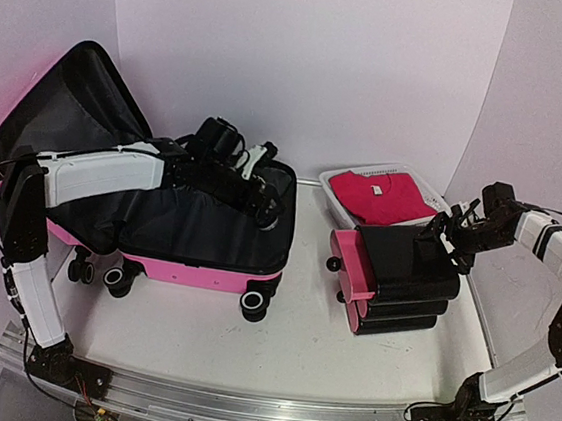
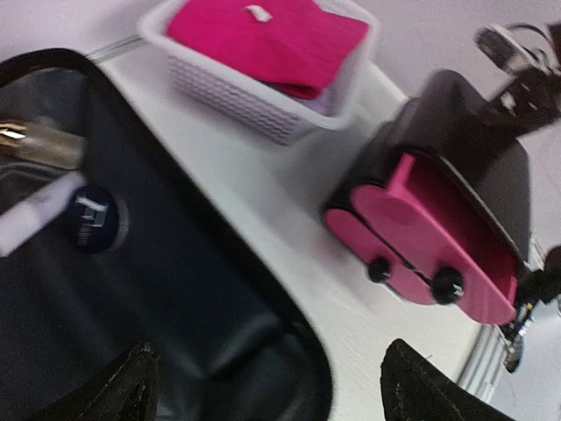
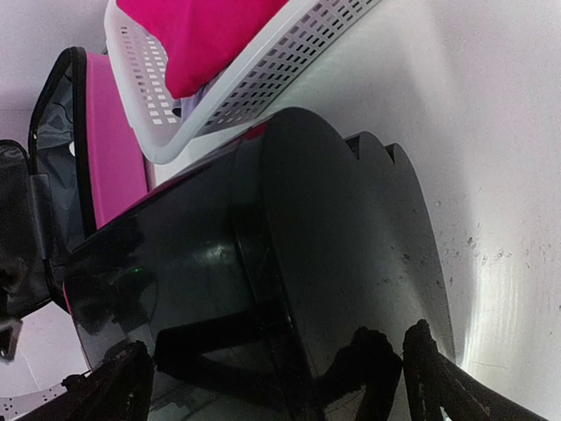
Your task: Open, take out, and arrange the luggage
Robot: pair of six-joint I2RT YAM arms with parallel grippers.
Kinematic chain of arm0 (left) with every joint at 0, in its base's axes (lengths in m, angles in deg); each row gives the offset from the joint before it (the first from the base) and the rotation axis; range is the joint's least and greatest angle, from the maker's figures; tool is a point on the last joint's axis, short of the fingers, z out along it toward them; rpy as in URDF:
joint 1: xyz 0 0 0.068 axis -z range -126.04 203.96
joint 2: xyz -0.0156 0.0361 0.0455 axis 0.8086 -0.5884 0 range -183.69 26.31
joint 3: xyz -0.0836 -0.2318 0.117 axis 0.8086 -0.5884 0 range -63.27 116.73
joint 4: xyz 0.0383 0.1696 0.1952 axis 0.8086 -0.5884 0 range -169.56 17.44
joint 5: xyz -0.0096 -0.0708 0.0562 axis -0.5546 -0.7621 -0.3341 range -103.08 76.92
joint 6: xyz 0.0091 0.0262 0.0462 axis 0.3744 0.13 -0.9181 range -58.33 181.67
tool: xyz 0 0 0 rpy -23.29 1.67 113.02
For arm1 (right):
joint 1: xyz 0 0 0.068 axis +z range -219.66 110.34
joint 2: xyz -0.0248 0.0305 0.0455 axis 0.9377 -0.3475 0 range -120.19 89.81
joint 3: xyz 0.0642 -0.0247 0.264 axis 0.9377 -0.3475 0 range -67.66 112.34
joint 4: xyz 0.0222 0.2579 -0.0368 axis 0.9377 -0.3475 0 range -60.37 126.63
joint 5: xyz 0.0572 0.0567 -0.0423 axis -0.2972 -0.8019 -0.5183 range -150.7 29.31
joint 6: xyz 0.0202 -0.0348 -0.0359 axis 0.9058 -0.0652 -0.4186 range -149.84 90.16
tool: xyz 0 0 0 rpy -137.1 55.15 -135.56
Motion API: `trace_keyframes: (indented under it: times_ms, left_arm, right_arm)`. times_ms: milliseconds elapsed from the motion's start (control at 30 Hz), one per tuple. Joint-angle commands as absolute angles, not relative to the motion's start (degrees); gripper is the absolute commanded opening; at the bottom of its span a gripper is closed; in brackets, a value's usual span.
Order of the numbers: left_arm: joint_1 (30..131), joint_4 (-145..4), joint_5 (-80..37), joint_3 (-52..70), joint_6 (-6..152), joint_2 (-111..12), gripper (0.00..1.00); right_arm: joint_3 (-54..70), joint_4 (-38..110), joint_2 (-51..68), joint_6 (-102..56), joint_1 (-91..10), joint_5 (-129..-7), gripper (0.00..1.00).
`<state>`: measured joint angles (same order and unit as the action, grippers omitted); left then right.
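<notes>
The luggage, a big pink hard-shell suitcase, lies open on the left of the table. Its black-lined lid stands up toward the left wall. My left gripper hangs over the right rim of the open half, open with nothing between its fingers. In the left wrist view the black lining fills the left side below the left gripper. My right gripper hovers open just above the glossy black top of the stacked small cases; in its wrist view the right gripper grips nothing.
A stack of small black cases with pink ends stands right of centre. Behind it sits a white mesh basket holding a pink shirt. White walls close in the back and sides.
</notes>
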<state>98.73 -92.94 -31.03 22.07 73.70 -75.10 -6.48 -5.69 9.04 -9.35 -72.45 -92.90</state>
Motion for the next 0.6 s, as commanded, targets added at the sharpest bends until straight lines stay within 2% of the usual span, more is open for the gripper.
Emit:
trace_keyframes:
  times_ms: [0, 233, 333, 433, 567]
  left_arm:
    - [89.6, -101.6, -24.5, 30.8, 69.0, -80.7, 0.89]
    - [79.1, -102.4, -31.0, 44.8, 75.7, -96.8, 0.92]
    - [75.8, -102.3, -39.1, 52.5, 82.5, -103.8, 0.86]
    - [75.2, -102.2, -41.3, 58.1, 85.3, -109.3, 0.82]
    - [75.3, -100.5, -42.6, 59.2, 88.7, -112.1, 0.79]
  right_arm:
    - [-4.1, -6.1, 9.9, -10.7, -71.8, -93.9, 0.98]
    - [-3.2, -7.4, 10.2, -11.5, -71.8, -93.6, 0.98]
    - [-2.6, -7.8, 10.0, -11.7, -71.8, -93.7, 0.98]
    - [-2.4, -8.1, 9.8, -11.7, -71.8, -93.6, 0.98]
    - [-2.4, -8.2, 9.6, -11.6, -71.8, -93.9, 0.98]
